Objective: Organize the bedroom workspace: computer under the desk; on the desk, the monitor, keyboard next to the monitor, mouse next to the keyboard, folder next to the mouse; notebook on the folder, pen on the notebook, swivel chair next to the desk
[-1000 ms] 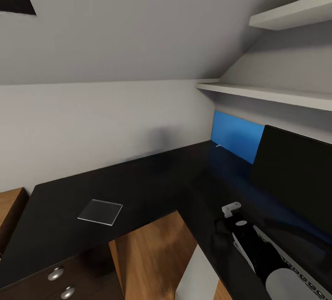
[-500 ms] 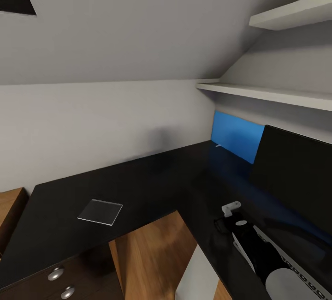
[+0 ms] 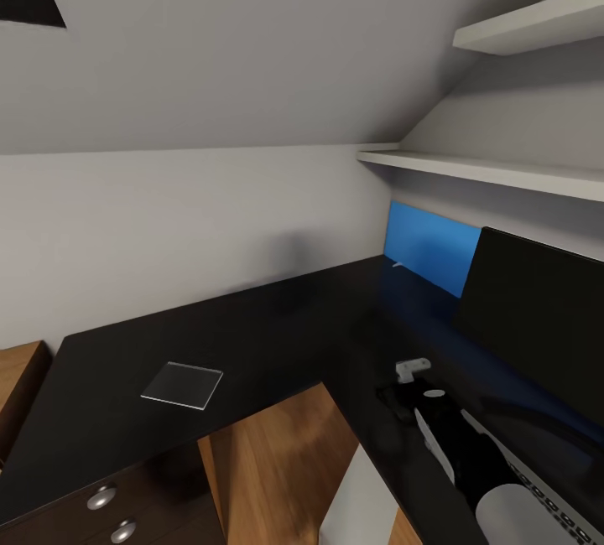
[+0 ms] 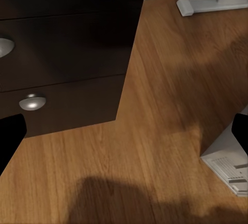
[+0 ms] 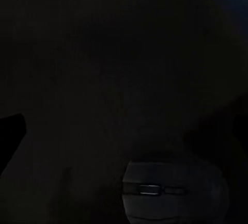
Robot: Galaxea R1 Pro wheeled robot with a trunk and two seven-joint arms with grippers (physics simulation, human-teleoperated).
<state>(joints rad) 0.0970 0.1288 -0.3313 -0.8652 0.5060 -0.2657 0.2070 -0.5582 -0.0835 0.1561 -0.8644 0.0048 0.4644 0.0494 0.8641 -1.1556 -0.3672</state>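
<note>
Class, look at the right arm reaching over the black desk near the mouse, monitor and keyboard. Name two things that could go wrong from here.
1. In the right wrist view the mouse is dark on the dark desk and sits at the frame's edge, so a grasp could miss or nudge it.
2. The right arm works close between the monitor and keyboard; a wide swing might knock the screen or shove the keyboard.

The right arm (image 3: 470,461) is seen stretched forward and low in the head view, wrist turned downward. The left gripper (image 4: 124,131) is held with its dark fingers (image 4: 10,131) spread wide apart.
</note>
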